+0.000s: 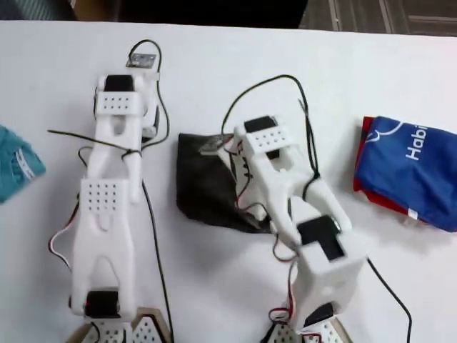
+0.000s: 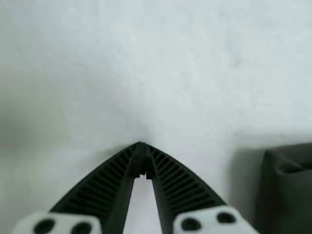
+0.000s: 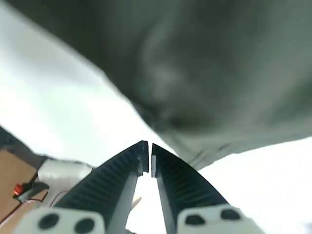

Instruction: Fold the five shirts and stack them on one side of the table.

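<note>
A dark shirt [image 1: 203, 186] lies folded at the table's middle. My right arm [image 1: 268, 146] hangs over its right edge. In the right wrist view my right gripper [image 3: 148, 163] is shut, its tips just off the hem of the dark shirt [image 3: 195, 73], with nothing between them. My left arm [image 1: 118, 107] stands over bare table to the left of the dark shirt; my left gripper [image 2: 141, 168] is shut and empty, with the dark shirt [image 2: 287, 190] off to one side. A folded blue shirt [image 1: 410, 168] rests on a red one [image 1: 371, 193] at the right.
A teal shirt [image 1: 18, 168] lies bunched at the left edge. Black cables [image 1: 161, 236] trail across the white table [image 1: 214, 64] between the arms and loop over the right arm. The far part of the table is bare.
</note>
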